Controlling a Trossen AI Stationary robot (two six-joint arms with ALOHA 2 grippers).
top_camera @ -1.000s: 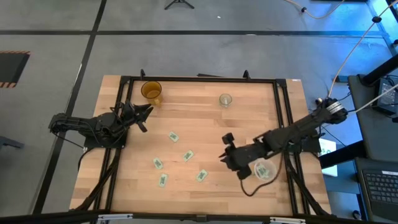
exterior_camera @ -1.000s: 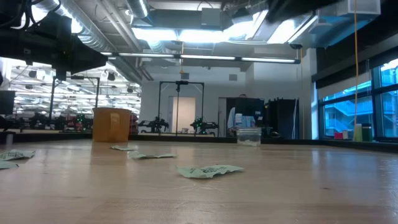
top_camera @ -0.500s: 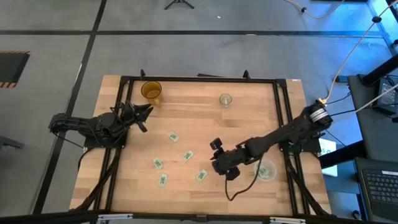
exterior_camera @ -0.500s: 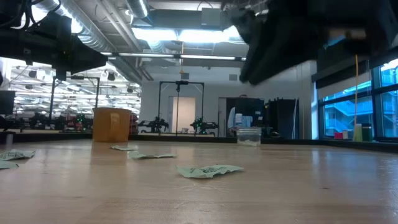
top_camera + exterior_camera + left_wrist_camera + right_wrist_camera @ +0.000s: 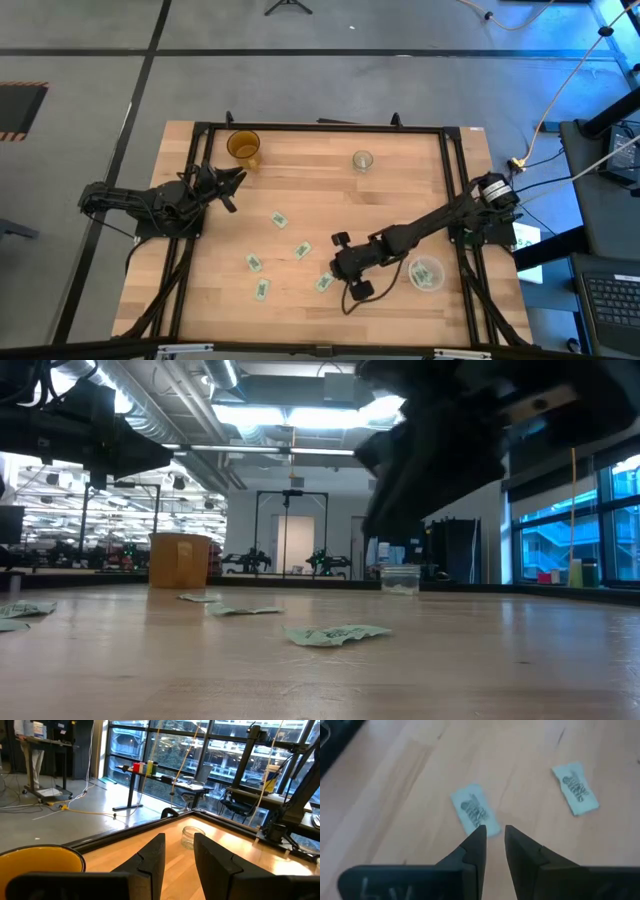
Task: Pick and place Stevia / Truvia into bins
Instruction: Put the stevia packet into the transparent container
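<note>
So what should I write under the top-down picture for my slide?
Right gripper reaches toward a Stevia packet; left gripper waits near the yellow cup.

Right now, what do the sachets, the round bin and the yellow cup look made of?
Sachets: thin matte paper, probably; white with green print, edges slightly curled in the low view.
Round bin: clear plastic, likely; the wood shows through it.
Yellow cup: translucent amber plastic by its look, though glass can't be ruled out.
</note>
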